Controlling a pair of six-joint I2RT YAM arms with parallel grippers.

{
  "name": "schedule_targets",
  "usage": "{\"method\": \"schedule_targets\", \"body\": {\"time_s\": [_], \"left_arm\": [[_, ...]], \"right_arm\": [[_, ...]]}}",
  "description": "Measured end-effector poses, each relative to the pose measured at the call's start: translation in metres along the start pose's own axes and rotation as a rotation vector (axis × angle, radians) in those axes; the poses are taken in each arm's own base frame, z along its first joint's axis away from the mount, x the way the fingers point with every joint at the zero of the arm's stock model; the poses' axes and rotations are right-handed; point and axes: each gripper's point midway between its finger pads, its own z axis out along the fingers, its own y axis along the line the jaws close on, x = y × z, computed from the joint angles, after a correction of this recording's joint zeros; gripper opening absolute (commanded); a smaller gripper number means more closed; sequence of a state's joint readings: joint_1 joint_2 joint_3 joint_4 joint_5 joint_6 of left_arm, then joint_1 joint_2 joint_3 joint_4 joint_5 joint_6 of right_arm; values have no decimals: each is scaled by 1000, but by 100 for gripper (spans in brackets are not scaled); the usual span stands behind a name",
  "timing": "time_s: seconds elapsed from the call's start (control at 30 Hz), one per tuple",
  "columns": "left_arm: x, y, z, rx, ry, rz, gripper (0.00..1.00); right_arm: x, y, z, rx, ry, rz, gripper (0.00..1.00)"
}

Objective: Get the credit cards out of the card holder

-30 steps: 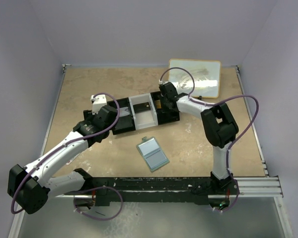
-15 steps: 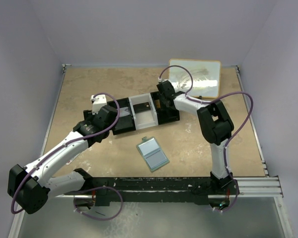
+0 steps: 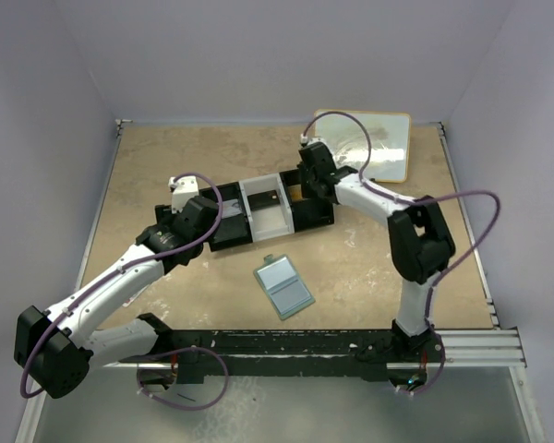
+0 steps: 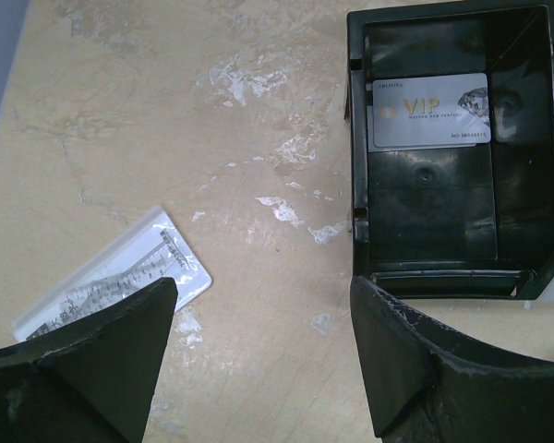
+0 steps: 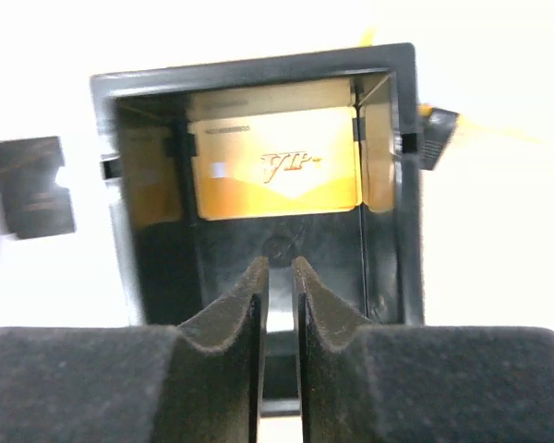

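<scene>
The card holder [image 3: 283, 287] lies open on the table, light blue inside up, with both arms away from it. An orange-tan credit card [image 5: 277, 166] lies flat in the right black compartment of the tray [image 5: 258, 69]. My right gripper [image 5: 279, 268] hovers over that compartment with its jaws slightly apart and nothing between them. A dark credit card [image 5: 34, 185] rests in the white middle compartment. A silver card [image 4: 431, 111] lies in the left black compartment. My left gripper [image 4: 263, 360] hangs wide open and empty over bare table beside that end.
The black-and-white tray [image 3: 229, 221] stretches across the middle of the table. A clear packet with a printed label [image 4: 120, 272] lies by my left finger. A white board with a tan rim [image 3: 374, 143] sits at the back right. Walls close in on three sides.
The right arm's elbow has swung to the right and its wrist has drawn back a little over the tray. The left arm and the card holder have not moved.
</scene>
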State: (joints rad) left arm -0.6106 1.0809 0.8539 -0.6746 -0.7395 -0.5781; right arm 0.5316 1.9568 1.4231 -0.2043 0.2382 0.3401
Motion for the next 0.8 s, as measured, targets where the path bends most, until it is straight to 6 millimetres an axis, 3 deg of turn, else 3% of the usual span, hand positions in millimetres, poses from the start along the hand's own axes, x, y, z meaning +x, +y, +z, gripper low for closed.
{"method": "schedule_targets", "body": {"time_s": [0.2,0.27,0.37,0.47,0.57,0.7,0.8], "left_arm": [[0,-1,0,8,2,4,73],[1,-2,0,15,5,11,73],[2,-8,-1,45,16,16,73],[5,-21,-3,123,33,19,73],[11,-38,-6,223,59,22,71],[24,-71,-17,420,122,31,71],[35,-96,-28,551,167,39,71]], "right_arm": [[-47,-10,-97,-64,-223,95,48],[-44,-16,-129,-101,-290,142,56],[-22,-20,-163,-178,-340,198,56],[14,-17,-173,-260,-319,246,55],[58,-8,-168,-350,-244,298,50],[140,12,-163,-493,-81,421,47],[197,34,-175,-579,39,467,47]]}}
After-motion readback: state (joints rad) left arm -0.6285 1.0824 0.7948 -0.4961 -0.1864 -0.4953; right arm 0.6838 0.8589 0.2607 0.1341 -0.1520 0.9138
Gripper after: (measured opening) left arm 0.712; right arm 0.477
